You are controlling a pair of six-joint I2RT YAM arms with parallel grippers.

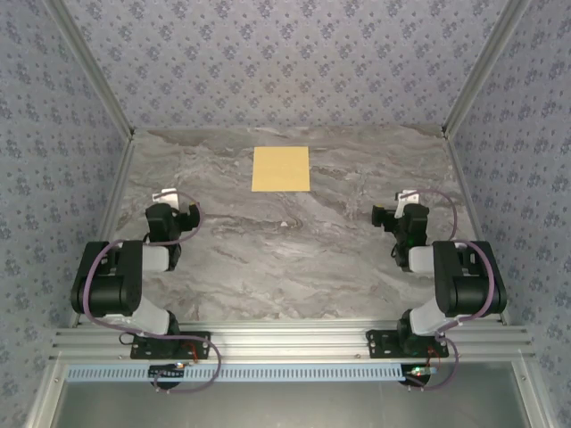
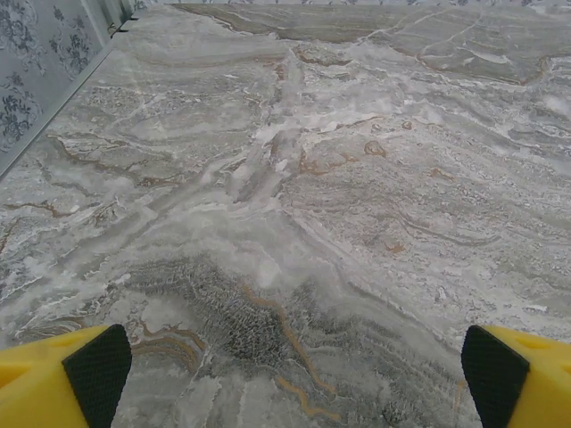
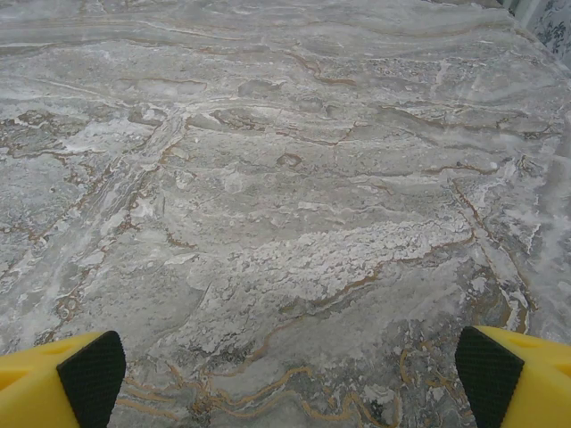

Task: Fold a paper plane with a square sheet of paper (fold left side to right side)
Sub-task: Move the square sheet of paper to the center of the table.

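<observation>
The fingers (image 2: pixel 98 370) of the left gripper (image 1: pixel 171 207) and of the right gripper (image 1: pixel 401 207) are spread wide, and nothing is held. The square sheet of paper (image 1: pixel 281 168) is laid flat ahead of both, between them, toward the far wall (image 1: pixel 285 62); no long axis is offered, neither arm clearly nearer. The marbled table (image 1: pixel 294 259) is enclosed by patterned walls (image 1: pixel 45 134).

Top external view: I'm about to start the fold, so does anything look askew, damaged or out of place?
Nothing stands out. The flat square sheet of yellow-orange paper lies unfolded on the grey marbled table, edges roughly square to it, apart from the open left pincer and open right pincer.
</observation>
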